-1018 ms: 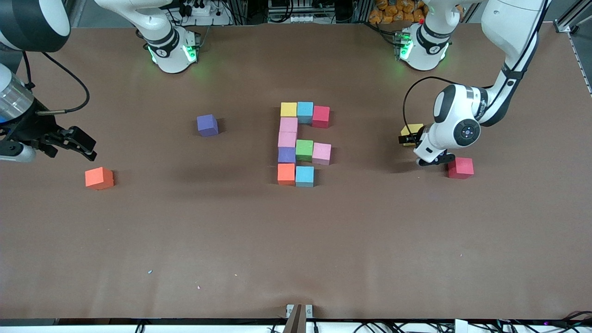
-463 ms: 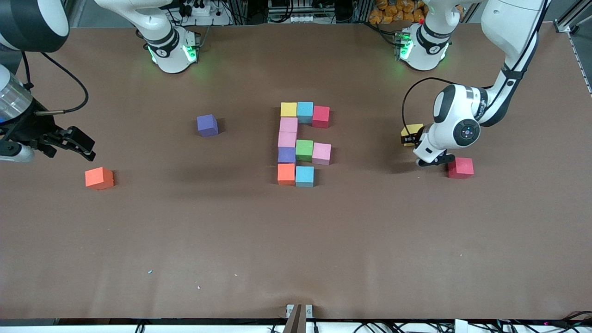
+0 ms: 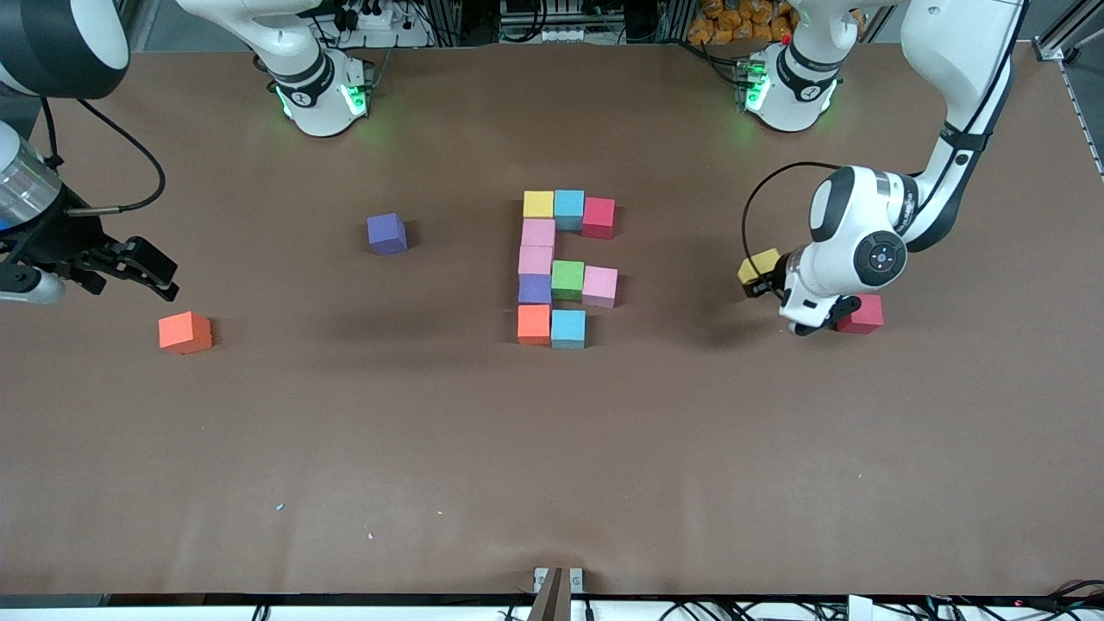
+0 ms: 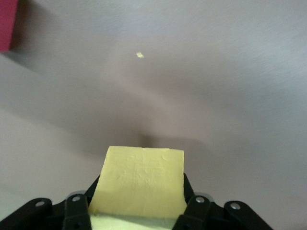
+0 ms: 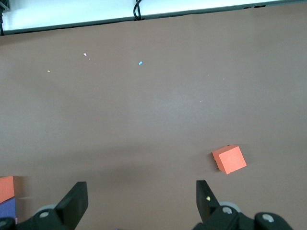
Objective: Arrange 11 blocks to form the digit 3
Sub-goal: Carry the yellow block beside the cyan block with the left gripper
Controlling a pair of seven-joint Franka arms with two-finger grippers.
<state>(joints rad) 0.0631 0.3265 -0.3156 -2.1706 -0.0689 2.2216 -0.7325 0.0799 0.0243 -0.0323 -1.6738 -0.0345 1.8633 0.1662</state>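
My left gripper point(image 3: 762, 278) is shut on a yellow block point(image 3: 753, 265), held tilted just above the table beside a loose red block point(image 3: 865, 316). In the left wrist view the yellow block point(image 4: 143, 182) fills the gap between the two black fingers point(image 4: 194, 203). Mid-table lies the partial digit 3 point(image 3: 565, 267), made of several blocks with a yellow one point(image 3: 538, 204) at its top row. A purple block point(image 3: 386, 233) and an orange block point(image 3: 185, 332) lie loose toward the right arm's end. My right gripper point(image 3: 147, 272) waits open above the orange block point(image 5: 229, 159).
The left arm's wrist point(image 3: 858, 250) hangs over the loose red block and hides part of it. Small crumbs point(image 3: 279, 506) dot the brown table point(image 3: 552, 448) near the front camera's edge.
The left gripper shut on the yellow block and lifted it, shifting slightly toward the front camera. The right arm stayed still.
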